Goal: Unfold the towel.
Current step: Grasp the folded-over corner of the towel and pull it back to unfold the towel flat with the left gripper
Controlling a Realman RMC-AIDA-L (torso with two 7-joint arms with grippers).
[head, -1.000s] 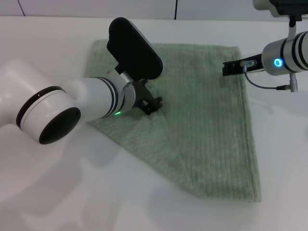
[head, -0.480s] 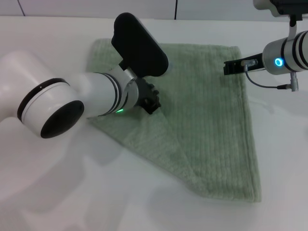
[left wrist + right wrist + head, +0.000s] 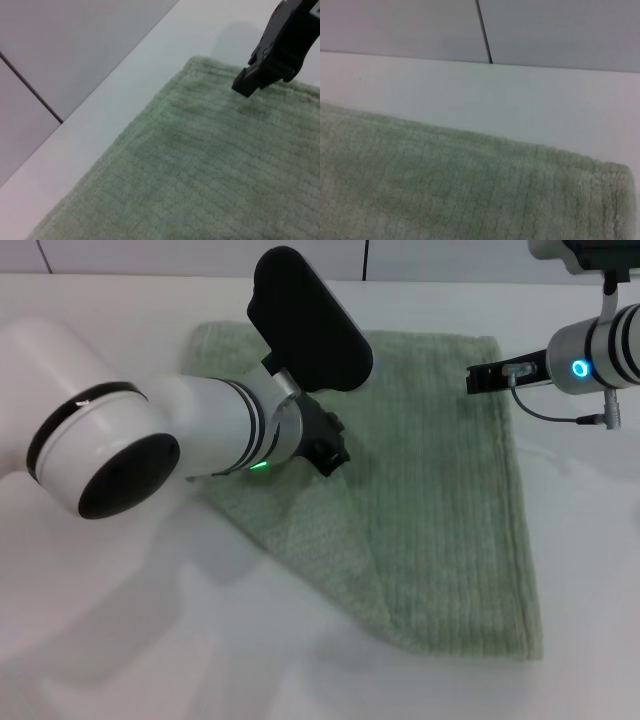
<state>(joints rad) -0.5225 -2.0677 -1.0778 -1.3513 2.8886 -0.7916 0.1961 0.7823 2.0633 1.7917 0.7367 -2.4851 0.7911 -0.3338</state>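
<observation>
The pale green towel (image 3: 430, 490) lies on the white table, with a flap folded over its lower left part in the head view. My left gripper (image 3: 335, 455) is low over the towel's middle left, at the tip of the folded flap. My right gripper (image 3: 472, 380) is shut and empty, just above the towel's far right corner. It also shows in the left wrist view (image 3: 245, 87), dark against the towel (image 3: 210, 165). The right wrist view shows the towel's hemmed corner (image 3: 445, 190), the table and the wall.
The white table (image 3: 300, 670) spreads around the towel on all sides. A wall with a dark seam (image 3: 484, 31) stands behind the table's far edge. The left arm's white forearm (image 3: 120, 445) covers the towel's left edge.
My left gripper has moved a little to the right and farther over the towel. The right arm has not moved. The towel's outline looks the same.
</observation>
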